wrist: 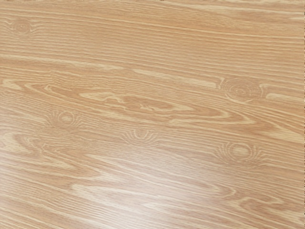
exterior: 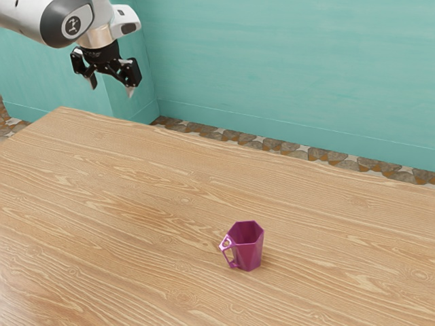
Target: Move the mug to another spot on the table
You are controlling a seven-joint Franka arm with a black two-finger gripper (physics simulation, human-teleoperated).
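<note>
Well apart from gripper (exterior: 112, 87), down toward exterior view's right — purple faceted mug (exterior: 245, 245) upright on wooden table (exterior: 122, 204). Gripper high over table's far edge — fingers spread wide, holding nothing, teal wall (exterior: 285, 54) behind it.

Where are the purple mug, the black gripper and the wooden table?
Faceted magenta-purple mug (exterior: 249, 246): exterior view, on its front wall.
Black two-finger gripper (exterior: 112, 89): exterior view, midway between its open fingertips.
Wood-grain table (exterior: 136, 204): exterior view, on bare tabletop.
</note>
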